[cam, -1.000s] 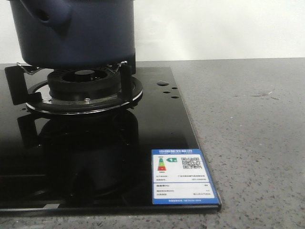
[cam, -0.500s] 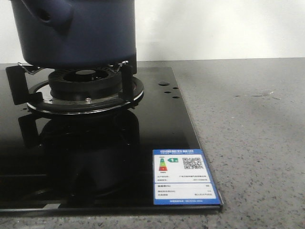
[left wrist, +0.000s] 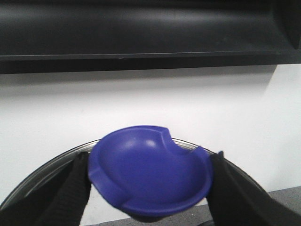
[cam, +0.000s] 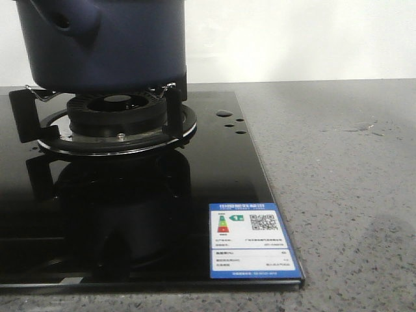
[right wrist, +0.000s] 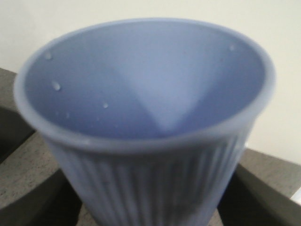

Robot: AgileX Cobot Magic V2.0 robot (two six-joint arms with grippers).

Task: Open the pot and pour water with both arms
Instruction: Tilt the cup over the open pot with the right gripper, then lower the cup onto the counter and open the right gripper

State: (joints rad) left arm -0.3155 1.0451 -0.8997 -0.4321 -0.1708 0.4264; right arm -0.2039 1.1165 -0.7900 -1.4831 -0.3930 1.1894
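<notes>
The dark navy pot (cam: 104,45) stands on the gas burner (cam: 117,110) at the back left, its hollow stub handle (cam: 68,21) facing the camera; its top is cut off. Neither gripper shows in the front view. My left gripper (left wrist: 150,188) is shut on the blue knob (left wrist: 150,162) of a glass lid with a metal rim (left wrist: 44,172), held up before a white wall. My right gripper (right wrist: 150,202) is shut on a pale blue ribbed cup (right wrist: 155,179), held upright. A few small water drops (right wrist: 56,86) cling inside the cup; no pool of water shows.
A black glass hob (cam: 214,175) with a blue and white label (cam: 252,240) lies on the grey speckled counter (cam: 344,195). Small drops sit on the hob (cam: 224,115) and wet marks on the counter (cam: 361,128). A dark shelf (left wrist: 141,33) hangs above the lid.
The front view has shifted very slightly. The wet marks on the counter look brighter, and a faint shadow has come onto the counter at the lower right. The pot stays on the burner.
</notes>
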